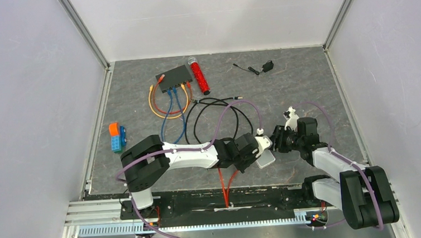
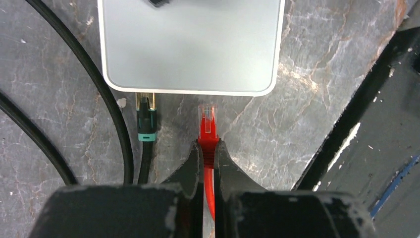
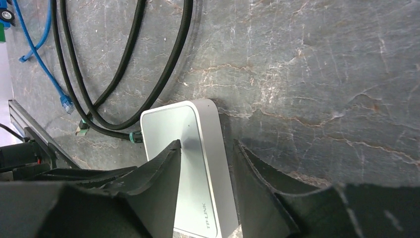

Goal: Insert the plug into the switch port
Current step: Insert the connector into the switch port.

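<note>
Far back on the worktop (image 1: 307, 90), the black switch box (image 1: 174, 76) is lying with orange and blue cables running from its near edge, well apart from both arms. Nearer, the left jaws are pinching the red plug (image 2: 208, 121) by its boot, its clear tip pointing at the white box (image 2: 190, 44) and stopping just short of that box's edge, beside a black-and-green plug (image 2: 146, 121) already seated there. The right jaws are standing one over the white box's top face and one beyond its side edge; whether they are pressing it cannot be told.
</note>
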Robot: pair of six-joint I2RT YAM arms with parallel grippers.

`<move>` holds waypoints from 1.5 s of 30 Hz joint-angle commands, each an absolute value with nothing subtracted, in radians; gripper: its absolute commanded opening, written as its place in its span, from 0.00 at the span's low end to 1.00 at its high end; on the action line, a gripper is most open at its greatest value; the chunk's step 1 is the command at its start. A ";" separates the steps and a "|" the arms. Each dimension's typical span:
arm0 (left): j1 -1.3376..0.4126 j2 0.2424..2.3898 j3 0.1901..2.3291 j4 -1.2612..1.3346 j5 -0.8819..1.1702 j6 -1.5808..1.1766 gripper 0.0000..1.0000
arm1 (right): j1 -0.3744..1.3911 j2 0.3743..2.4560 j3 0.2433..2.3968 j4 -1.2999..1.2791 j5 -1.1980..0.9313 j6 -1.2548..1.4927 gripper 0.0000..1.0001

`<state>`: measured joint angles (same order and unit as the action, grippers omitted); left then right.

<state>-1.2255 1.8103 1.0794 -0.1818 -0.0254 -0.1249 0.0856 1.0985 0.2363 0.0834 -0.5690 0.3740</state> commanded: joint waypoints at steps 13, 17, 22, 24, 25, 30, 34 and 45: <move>-1.225 1.880 1.171 -0.224 -0.091 -0.248 0.02 | 0.085 1.086 0.175 0.154 -0.619 0.423 0.39; -1.225 1.883 1.172 -0.228 -0.124 -0.254 0.02 | 0.086 1.085 0.162 0.155 -0.630 0.422 0.37; -1.224 1.865 1.129 -0.134 -0.120 -0.237 0.02 | 0.085 1.147 0.150 0.180 -0.687 0.412 0.37; -1.224 1.859 1.111 -0.101 -0.126 -0.228 0.02 | 0.086 1.168 0.147 0.187 -0.708 0.404 0.37; -1.225 1.855 1.097 -0.080 -0.126 -0.223 0.02 | 0.086 1.180 0.146 0.193 -0.722 0.404 0.37; -1.224 1.841 1.054 -0.005 -0.111 -0.210 0.02 | 0.086 1.197 0.125 0.213 -0.719 0.433 0.36; -1.225 1.813 1.024 0.046 -0.125 -0.227 0.02 | 0.086 1.163 0.115 0.208 -0.670 0.452 0.36; -1.228 1.758 0.965 0.098 -0.134 -0.247 0.02 | 0.086 1.125 0.109 0.195 -0.604 0.481 0.36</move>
